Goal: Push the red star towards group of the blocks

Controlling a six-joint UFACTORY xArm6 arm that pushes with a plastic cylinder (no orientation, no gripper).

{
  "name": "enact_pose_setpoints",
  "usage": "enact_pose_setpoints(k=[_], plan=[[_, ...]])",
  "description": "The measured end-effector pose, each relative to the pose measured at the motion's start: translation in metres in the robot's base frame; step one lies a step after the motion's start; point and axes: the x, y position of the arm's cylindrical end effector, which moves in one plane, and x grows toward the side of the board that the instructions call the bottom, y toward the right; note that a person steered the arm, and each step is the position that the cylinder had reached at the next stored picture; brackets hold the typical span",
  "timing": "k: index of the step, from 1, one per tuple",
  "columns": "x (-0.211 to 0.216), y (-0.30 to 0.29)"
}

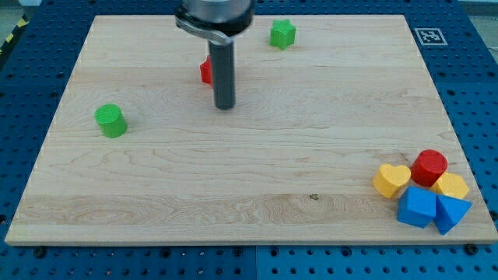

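red star [205,72]: near the view's top, left of centre, mostly hidden behind my rod; only a red sliver shows.
handling: probably light, rigid, slides easily on smooth wood; its points may make it spin if pushed off-centre.
contact spot: its upper-left side, away from the group.
my tip [225,106]: bare rod, holding nothing, just beside the star's lower right.
group of the blocks: yellow heart [391,180], red cylinder [429,166], yellow block [452,186], blue cube [418,207], blue wedge [452,212], at the view's bottom right, well apart.
others: green star [283,33], green cylinder [111,120].

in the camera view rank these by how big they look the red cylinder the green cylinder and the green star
1. red cylinder, nearer the view's bottom, which may enlarge it
2. green cylinder
3. green star, smallest, though it sits farthest up the board
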Motion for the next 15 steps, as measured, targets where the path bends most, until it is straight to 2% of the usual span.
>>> enact_pose_setpoints(k=[1,2,3,4,5,7,8,9,10,12,13,14,15], plan=[[-0.039,-0.026],[-0.048,-0.046],[-0.065,-0.102],[-0.103,-0.102],[-0.112,-0.064],[-0.076,-0.026],[-0.080,-0.015],[-0.106,0.002],[-0.084,0.025],[-0.034,0.023],[-0.033,-0.027],[-0.007,-0.042],[0.006,-0.017]])
